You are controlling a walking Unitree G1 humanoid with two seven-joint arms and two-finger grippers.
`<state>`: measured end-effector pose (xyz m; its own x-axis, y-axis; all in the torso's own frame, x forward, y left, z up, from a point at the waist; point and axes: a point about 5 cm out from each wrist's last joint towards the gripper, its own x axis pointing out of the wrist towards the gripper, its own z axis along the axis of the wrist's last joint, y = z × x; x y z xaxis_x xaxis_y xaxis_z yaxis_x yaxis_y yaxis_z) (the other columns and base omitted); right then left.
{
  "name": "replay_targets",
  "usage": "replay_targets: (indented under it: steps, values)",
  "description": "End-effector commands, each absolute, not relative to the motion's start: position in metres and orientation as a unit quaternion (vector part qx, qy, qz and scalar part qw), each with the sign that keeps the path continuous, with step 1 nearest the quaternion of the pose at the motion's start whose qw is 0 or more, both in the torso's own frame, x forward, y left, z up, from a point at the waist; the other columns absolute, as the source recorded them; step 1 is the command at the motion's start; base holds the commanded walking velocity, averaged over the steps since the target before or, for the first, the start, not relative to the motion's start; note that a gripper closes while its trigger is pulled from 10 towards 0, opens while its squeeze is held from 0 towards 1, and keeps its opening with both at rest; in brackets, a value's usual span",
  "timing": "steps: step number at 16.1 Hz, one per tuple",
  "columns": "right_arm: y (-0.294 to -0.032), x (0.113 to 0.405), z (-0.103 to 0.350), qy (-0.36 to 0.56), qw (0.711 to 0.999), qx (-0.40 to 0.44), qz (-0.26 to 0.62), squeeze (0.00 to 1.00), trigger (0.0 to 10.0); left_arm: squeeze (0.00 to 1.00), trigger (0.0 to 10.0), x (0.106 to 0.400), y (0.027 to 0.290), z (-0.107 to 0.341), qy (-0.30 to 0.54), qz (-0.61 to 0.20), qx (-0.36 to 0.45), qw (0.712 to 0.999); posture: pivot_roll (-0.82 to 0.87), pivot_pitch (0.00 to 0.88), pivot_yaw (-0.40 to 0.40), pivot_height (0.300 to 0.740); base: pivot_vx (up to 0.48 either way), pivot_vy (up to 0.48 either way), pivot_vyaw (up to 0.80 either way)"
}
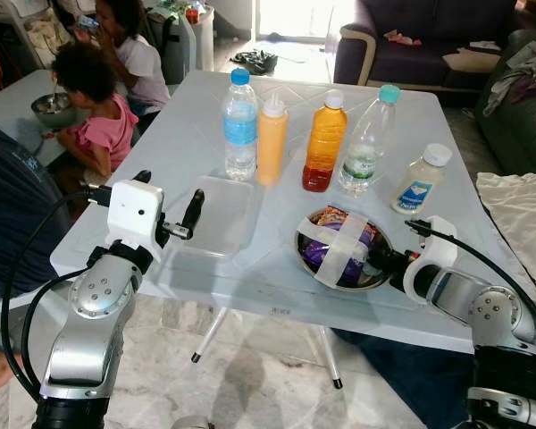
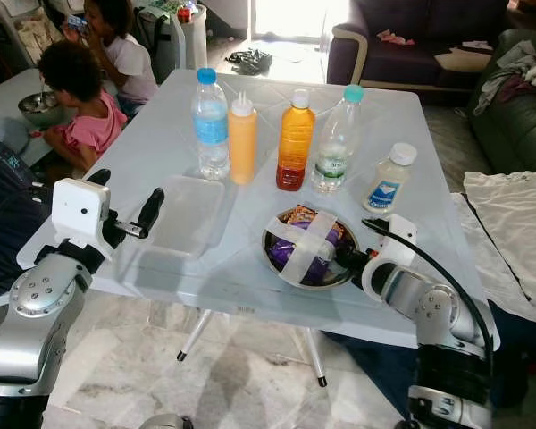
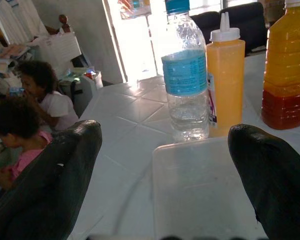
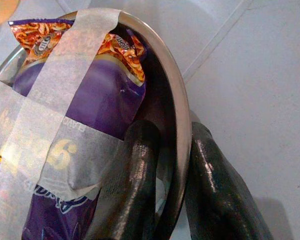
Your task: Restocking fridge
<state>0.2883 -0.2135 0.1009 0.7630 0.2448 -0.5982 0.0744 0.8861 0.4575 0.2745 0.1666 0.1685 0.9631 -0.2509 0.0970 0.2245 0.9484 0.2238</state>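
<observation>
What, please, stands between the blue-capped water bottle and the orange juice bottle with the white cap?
The orange squeeze bottle with a white nozzle stands between the water bottle and the juice bottle, seen in both eye views.

Steel bowl [image 1: 372,276] — taped purple snack packet [image 1: 339,247] inside — upright near table's front edge.

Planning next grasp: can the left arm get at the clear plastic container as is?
Probably yes. Left gripper hovers open at the clear plastic container, which lies straight ahead between the jaws with nothing between.

Head eyes look down on the table [image 1: 250,277]; wrist cameras sit close, sharing its bottles and bowl.
</observation>
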Motion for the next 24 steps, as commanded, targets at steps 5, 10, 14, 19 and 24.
replay_targets:
  steps: [5,10,14,19,24]
  values:
    - [-0.214,0.269,0.064,0.439,0.869,0.222,0.047,0.0,0.0,0.0,10.0,0.276,0.167,0.167,-0.058,-0.117,0.108,0.986,0.06,0.024,-0.022,0.74,0.0,0.0,0.0]
    - [-0.211,0.282,0.085,0.346,0.913,0.214,0.01,0.0,0.0,0.0,10.0,0.272,0.178,0.161,-0.03,-0.087,0.099,0.991,0.07,0.001,-0.019,0.74,0.0,0.0,0.0]
    - [-0.184,0.264,0.088,0.297,0.93,0.215,0.016,0.0,0.0,0.0,10.0,0.27,0.18,0.165,-0.033,-0.072,0.098,0.992,0.08,0.0,-0.016,0.74,0.0,0.0,0.0]
    - [-0.17,0.255,0.092,0.266,0.942,0.201,0.027,0.0,10.0,0.0,10.0,0.272,0.188,0.162,-0.022,-0.064,0.102,0.993,0.06,0.0,-0.009,0.74,-0.173,0.0,0.0]
    - [-0.179,0.25,0.09,0.257,0.948,0.19,-0.002,0.0,10.0,0.0,10.0,0.27,0.18,0.156,-0.016,-0.075,0.105,0.992,0.05,0.0,-0.021,0.74,-0.347,0.0,0.0]
